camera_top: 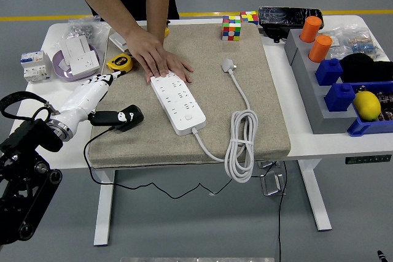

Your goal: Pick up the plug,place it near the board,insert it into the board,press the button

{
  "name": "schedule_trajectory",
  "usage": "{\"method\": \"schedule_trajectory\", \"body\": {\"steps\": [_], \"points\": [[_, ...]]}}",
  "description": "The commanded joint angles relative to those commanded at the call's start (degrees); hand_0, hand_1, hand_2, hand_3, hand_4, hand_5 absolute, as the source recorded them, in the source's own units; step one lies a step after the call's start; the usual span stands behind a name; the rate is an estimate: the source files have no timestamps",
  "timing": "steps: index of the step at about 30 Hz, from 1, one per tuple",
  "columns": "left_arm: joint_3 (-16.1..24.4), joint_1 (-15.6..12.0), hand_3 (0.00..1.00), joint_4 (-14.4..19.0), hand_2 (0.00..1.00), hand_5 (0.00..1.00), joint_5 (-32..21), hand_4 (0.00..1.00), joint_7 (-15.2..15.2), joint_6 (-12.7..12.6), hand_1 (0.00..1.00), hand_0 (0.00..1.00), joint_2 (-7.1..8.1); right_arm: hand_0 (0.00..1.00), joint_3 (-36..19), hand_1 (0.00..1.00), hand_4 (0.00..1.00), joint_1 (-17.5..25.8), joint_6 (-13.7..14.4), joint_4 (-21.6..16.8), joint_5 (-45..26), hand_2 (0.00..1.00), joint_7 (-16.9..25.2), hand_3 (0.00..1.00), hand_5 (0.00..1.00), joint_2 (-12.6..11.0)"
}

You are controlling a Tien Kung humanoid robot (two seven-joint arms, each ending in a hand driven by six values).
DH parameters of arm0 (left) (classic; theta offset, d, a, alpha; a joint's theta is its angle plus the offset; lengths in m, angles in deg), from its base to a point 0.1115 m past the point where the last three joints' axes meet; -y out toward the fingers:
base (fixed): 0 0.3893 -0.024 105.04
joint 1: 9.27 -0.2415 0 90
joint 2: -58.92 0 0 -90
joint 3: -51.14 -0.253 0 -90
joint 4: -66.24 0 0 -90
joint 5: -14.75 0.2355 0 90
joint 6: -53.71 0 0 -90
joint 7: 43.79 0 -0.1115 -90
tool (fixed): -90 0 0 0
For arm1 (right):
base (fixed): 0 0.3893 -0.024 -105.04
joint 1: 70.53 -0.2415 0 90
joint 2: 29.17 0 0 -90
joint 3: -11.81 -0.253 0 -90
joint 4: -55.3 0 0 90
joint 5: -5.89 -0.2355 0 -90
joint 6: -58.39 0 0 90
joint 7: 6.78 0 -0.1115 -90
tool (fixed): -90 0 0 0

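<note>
The black plug lies on the tan mat near its left edge, its thin black cord running off the table's front. My left hand, white with black fingertips, is open just left of it. Its thumb stretches across the plug's left side and the other fingers point away towards the far side of the table. The white board, a power strip, lies diagonally on the mat right of the plug. A person's hand presses flat on its far end. The right arm is out of view.
A yellow tape measure sits just beyond my fingers. The strip's white cable coils at the mat's front right. Puzzle cubes stand at the back. Grey and blue bins with orange cylinders and a lemon fill the right.
</note>
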Motion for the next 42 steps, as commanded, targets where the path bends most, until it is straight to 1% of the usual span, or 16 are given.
{"method": "schedule_trajectory", "body": {"steps": [1, 4, 6, 7, 12, 13, 15, 21, 24, 25, 30, 31, 33, 36, 37, 42], "points": [[-0.54, 0.39, 0.947, -1.14, 0.942, 0.646, 0.06, 0.998, -0.17, -0.47, 0.971, 0.922, -0.02, 0.953, 0.05, 0.880, 0.998, -0.03, 0.01, 0.00, 0.00, 0.826, -0.02, 0.845, 0.998, 0.02], [-2.12, 1.48, 0.947, -4.45, 0.942, 0.646, 0.22, 0.998, -0.60, -1.86, 0.971, 0.922, -0.28, 0.953, -0.03, 0.880, 0.998, -0.08, 0.02, -0.04, 0.05, 0.826, -0.02, 0.845, 0.998, 0.02], [-2.36, 2.05, 0.947, -5.75, 0.942, 0.646, 0.49, 0.998, -0.85, -2.57, 0.971, 0.922, -0.56, 0.953, 0.03, 0.880, 0.998, -0.09, 0.02, -0.03, -0.01, 0.826, -0.02, 0.845, 0.998, 0.01], [-2.37, 2.47, 0.934, -6.56, 0.925, 0.655, 0.72, 0.998, -0.94, -2.85, 0.958, 0.909, -0.76, 0.952, 0.10, 0.879, 0.998, -0.08, 0.00, -0.02, -0.05, 0.825, -0.03, 0.845, 0.998, 0.00], [-3.39, 3.62, 0.934, -8.93, 0.925, 0.655, 1.07, 0.998, -1.11, -4.06, 0.958, 0.909, -0.96, 0.952, 0.25, 0.879, 0.998, 0.06, -0.02, 0.07, -0.37, 0.825, 0.00, 0.845, 0.998, -0.01], [-3.63, 3.81, 0.923, -9.48, 0.902, 0.661, 1.07, 0.998, -1.15, -4.32, 0.950, 0.898, -0.99, 0.952, 0.20, 0.879, 0.998, 0.08, -0.03, 0.09, -0.42, 0.824, 0.02, 0.844, 0.998, -0.01], [-4.26, 4.24, 0.923, -10.95, 0.902, 0.661, 1.07, 0.998, -1.24, -4.83, 0.950, 0.898, -1.08, 0.952, 0.03, 0.879, 0.998, 0.11, -0.03, 0.09, -0.39, 0.824, 0.04, 0.844, 0.998, 0.01], [-6.15, 4.91, 0.912, -14.30, 0.888, 0.662, 1.07, 0.998, -1.44, -6.11, 0.940, 0.883, -1.27, 0.954, -0.09, 0.879, 0.998, 0.10, 0.00, 0.09, -0.45, 0.824, 0.14, 0.844, 0.998, 0.06], [-6.48, 5.06, 0.912, -15.29, 0.888, 0.662, 1.07, 0.998, -1.57, -6.92, 0.940, 0.883, -1.34, 0.954, 0.03, 0.879, 0.998, 0.15, -0.01, 0.10, -0.54, 0.824, 0.14, 0.844, 0.998, 0.07], [-6.61, 5.13, 0.892, -15.74, 0.860, 0.656, 1.07, 0.998, -1.64, -7.37, 0.905, 0.831, -1.36, 0.954, 0.03, 0.878, 0.998, 0.16, 0.01, 0.10, -0.54, 0.824, 0.16, 0.844, 0.998, 0.04], [-6.95, 5.33, 0.892, -17.74, 0.860, 0.656, 1.07, 0.998, -2.04, -9.93, 0.905, 0.831, -1.46, 0.954, 0.04, 0.878, 0.998, 0.29, 0.03, 0.13, -0.74, 0.824, 0.23, 0.844, 0.998, -0.08], [-6.98, 5.35, 0.835, -18.08, 0.808, 0.621, 1.07, 0.998, -2.14, -10.52, 0.845, 0.754, -1.49, 0.953, 0.05, 0.878, 0.998, 0.33, 0.03, 0.14, -0.79, 0.824, 0.24, 0.841, 0.998, -0.10], [-6.89, 5.33, 0.835, -18.65, 0.808, 0.621, 1.07, 0.998, -2.30, -11.79, 0.845, 0.754, -1.54, 0.953, 0.06, 0.878, 0.998, 0.39, 0.02, 0.17, -0.87, 0.824, 0.24, 0.841, 0.998, -0.13], [-6.93, 5.22, 0.835, -18.91, 0.808, 0.621, 1.07, 0.998, -2.43, -12.98, 0.845, 0.754, -1.50, 0.953, -0.01, 0.878, 0.998, 0.49, 0.01, 0.18, -0.90, 0.824, 0.24, 0.841, 0.998, -0.10], [-6.93, 5.15, 0.773, -18.98, 0.751, 0.575, 1.07, 0.998, -2.46, -13.42, 0.801, 0.695, -1.48, 0.953, -0.04, 0.878, 0.998, 0.52, 0.01, 0.18, -0.92, 0.824, 0.25, 0.842, 0.998, -0.10], [-6.80, 4.99, 0.773, -19.58, 0.751, 0.575, 1.07, 0.998, -2.52, -14.70, 0.801, 0.695, -1.52, 0.953, -0.13, 0.878, 0.998, 0.58, 0.03, 0.17, -0.89, 0.824, 0.27, 0.842, 0.998, -0.11]]}}
